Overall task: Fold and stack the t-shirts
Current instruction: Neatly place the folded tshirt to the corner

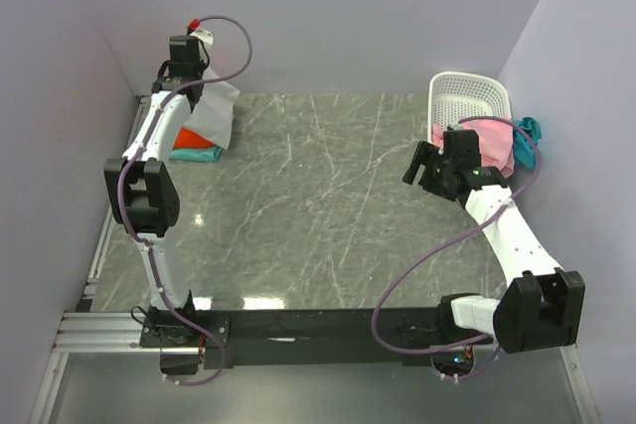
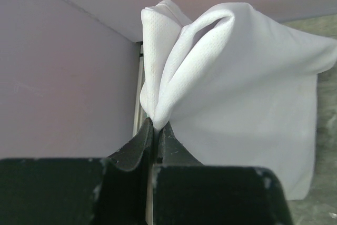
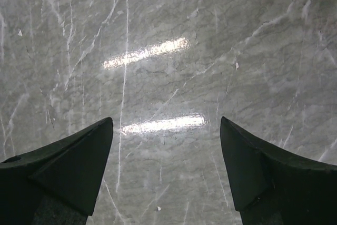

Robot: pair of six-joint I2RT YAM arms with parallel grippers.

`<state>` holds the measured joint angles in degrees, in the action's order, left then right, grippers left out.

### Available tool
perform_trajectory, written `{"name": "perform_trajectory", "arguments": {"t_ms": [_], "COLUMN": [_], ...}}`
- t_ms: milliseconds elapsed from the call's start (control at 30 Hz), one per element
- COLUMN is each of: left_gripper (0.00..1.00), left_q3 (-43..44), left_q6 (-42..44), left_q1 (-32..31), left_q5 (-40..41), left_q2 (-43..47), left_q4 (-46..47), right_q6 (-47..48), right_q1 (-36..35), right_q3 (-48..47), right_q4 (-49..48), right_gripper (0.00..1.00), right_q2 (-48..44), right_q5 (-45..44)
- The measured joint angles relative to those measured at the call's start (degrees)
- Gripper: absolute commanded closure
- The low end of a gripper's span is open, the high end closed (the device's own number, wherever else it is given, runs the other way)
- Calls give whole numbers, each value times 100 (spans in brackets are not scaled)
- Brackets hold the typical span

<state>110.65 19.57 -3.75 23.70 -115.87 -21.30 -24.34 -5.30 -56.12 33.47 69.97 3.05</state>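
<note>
White shirt: the white shirt [image 2: 237, 93] hangs from the left gripper at the far left corner of the table, already folded in layers. Whether its lower edge touches the pile, I cannot tell.
Left gripper: the left gripper [image 2: 156, 130] is closed tight on the bunched upper edge of the white shirt. The cloth rises out of the fingers in two soft loops.
Key relation: the long axis of the shirt runs straight down from the grip. The pile lies just below it and a little to the near side, so I judge that the next move is to lower the shirt and lay it flat on the pile.
Pile: the orange shirt [image 1: 187, 136] lies on the aqua shirt [image 1: 204, 155], both flat on the table and partly hidden by the white cloth.
Nearer arm: the left one. The right arm is well apart, across the table.
Right gripper: the right gripper [image 3: 166, 125] is wide open and holds nothing, over bare table near the basket.
Other shirts: the pink shirt [image 1: 489, 141] spills out of the basket, unfolded. The teal shirt [image 1: 530, 129] is just beside it.
Basket: the basket [image 1: 467, 94] is white perforated plastic, at the far right.
Materials: the white cloth is a fine dimpled knit, limp. The table [image 3: 237, 35] is grey, marble-veined and glossy.
Risk: the layers may slide open when the grip is released.
</note>
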Motion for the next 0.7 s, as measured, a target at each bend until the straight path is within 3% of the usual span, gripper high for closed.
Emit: {"name": "perform_trajectory", "arguments": {"t_ms": [233, 700], "left_gripper": [99, 99], "left_q3": [0, 245], "left_q6": [214, 352], "left_q1": [409, 831], "left_q5": [-144, -417], "left_q2": [-131, -1266], "left_q4": [22, 188], "right_q6": [0, 0], "right_q1": [0, 0], "right_q3": [0, -11], "right_q4": [2, 28], "right_gripper": [13, 16], "right_q2": [0, 256], "right_q5": [87, 157]}}
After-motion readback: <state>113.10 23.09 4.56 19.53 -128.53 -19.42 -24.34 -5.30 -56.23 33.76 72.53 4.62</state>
